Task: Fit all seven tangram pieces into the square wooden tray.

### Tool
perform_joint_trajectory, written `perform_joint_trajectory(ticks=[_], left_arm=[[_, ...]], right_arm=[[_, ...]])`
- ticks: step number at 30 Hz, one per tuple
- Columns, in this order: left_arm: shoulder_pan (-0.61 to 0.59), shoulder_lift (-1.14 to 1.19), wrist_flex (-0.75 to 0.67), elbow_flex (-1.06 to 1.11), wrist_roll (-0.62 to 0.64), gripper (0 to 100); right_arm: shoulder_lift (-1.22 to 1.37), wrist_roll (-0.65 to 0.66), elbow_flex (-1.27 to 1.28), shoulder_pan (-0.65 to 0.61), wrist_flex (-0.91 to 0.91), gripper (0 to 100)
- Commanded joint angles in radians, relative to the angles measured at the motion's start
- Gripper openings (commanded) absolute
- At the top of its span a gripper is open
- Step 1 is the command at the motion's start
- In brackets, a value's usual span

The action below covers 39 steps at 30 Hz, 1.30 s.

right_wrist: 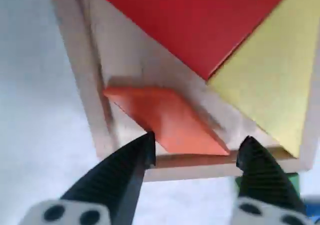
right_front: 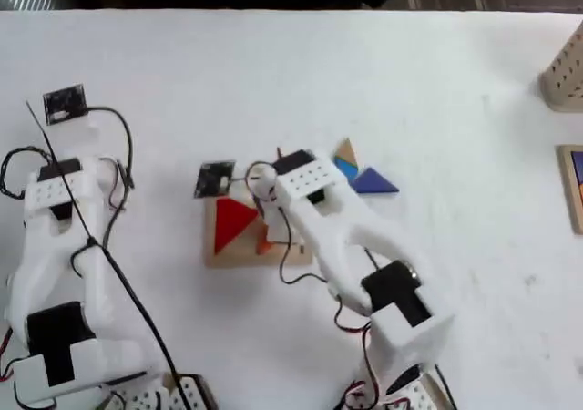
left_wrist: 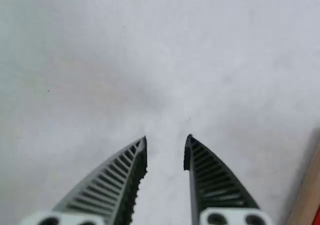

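Three pieces are sitting in the square wooden tray (right_wrist: pixel 75 60) so far: a big red triangle (right_wrist: pixel 200 20), a yellow triangle (right_wrist: pixel 265 85) right against it, and an orange parallelogram (right_wrist: pixel 167 120) in the tray corner closest to the right arm.

The bit that matters is that the right gripper (right_wrist: pixel 198 140) hangs right over that corner. Its jaws are spread wide, holding nothing, with one tip on each side of the orange piece's near end. The piece's long axis runs at a slant from the tray's side wall towards the yellow triangle, so it's skewed relative to the line between the jaws. I'd guess it needs a twist before it drops in square.

The left gripper (left_wrist: pixel 166 139) is also released and empty, over bare table (left_wrist: pixel 150 50) well off to the tray's side, so the right arm is clearly the nearer one.

Hard to call:
- I can't tell if the orange piece lies flat or is propped on the rim.
- From above, the arm covers a good part of the tray.
- A green piece (right_wrist: pixel 292 182) peeks out just past the tray rim, mostly hidden behind a jaw.
- Blue pieces (right_front: pixel 369 180) lie loose beyond the tray.
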Motion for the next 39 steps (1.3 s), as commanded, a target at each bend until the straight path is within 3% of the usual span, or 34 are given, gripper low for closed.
perform_joint_trajectory(ticks=[1, 4, 7, 13, 19, 29, 35, 39], left_arm=[[0.013, -0.002, -0.023, -0.040, 0.005, 14], [0.013, -0.002, -0.029, -0.040, 0.005, 14], [0.013, -0.002, -0.037, -0.040, 0.005, 14], [0.013, -0.001, -0.037, -0.038, 0.005, 14], [0.019, -0.001, -0.037, -0.038, 0.005, 14], [0.024, -0.001, -0.037, -0.038, 0.003, 14], [0.031, -0.001, -0.037, -0.038, -0.035, 14], [0.036, -0.001, -0.038, -0.029, -0.037, 14]], right_arm=[[0.024, 0.041, -0.015, 0.001, -0.002, 26.5], [0.024, 0.068, -0.006, -0.008, 0.019, 26.5], [0.024, 0.183, 0.018, -0.036, 0.111, 26.5], [0.024, 0.203, 0.028, -0.058, 0.142, 24.8], [0.024, 0.193, 0.028, -0.054, 0.130, 1.2], [-0.022, 0.129, 0.021, -0.038, 0.179, 20.5], [-0.090, 0.068, 0.018, -0.018, 0.120, 15.6], [-0.120, 0.104, -0.028, 0.033, 0.160, 26.3]])
